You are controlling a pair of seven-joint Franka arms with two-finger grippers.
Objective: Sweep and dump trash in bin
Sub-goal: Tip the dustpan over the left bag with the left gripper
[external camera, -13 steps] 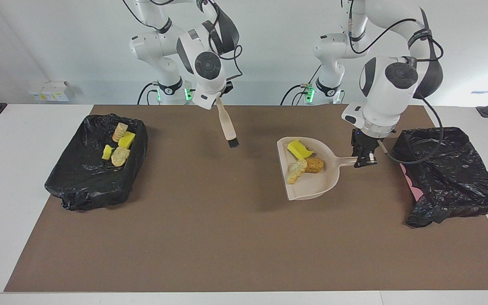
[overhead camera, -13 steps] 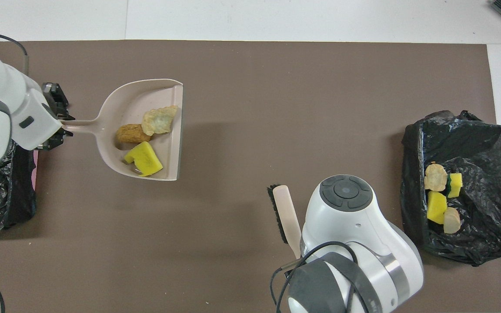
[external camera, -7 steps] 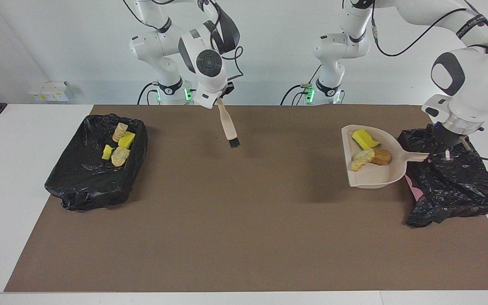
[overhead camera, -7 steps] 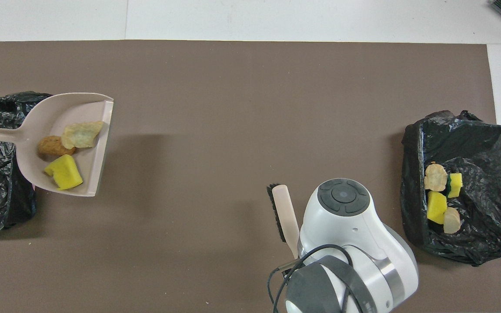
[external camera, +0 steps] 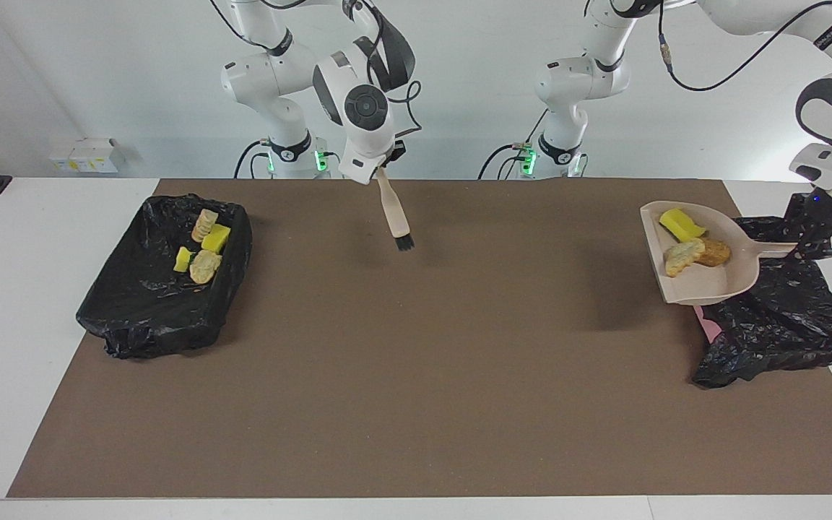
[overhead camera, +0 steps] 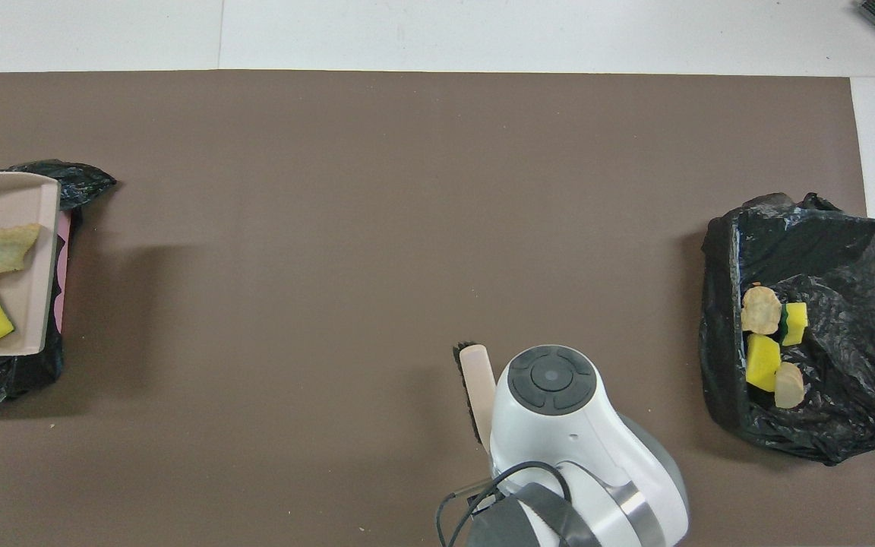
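Bin (external camera: 163, 289) at the worktop's right-arm end: four scraps (external camera: 203, 249) in it, done. My right pincer (external camera: 386, 165) is clamped on the brush (external camera: 396, 217), hanging over the worktop's robot-side edge, waiting. My left pincer (external camera: 809, 249) grips the dustpan (external camera: 698, 285) by its handle, over the second bin (external camera: 784, 318) at the left-arm end. Three scraps ride in the pan: yellow sponge (external camera: 682, 224), beige lump (external camera: 679, 256), brown piece (external camera: 713, 251). All likely light and loose, so they should slide out. Judgement: keep hold of the stiff handle and tip slowly.

The mat (external camera: 416, 375) across the frame's centre is matt brown. Both bin liners (external camera: 163, 289) (external camera: 784, 318) are glossy, crinkled black plastic film. The dustpan (external camera: 705, 285) is smooth beige plastic. The yellow scraps (external camera: 682, 224) look spongy.
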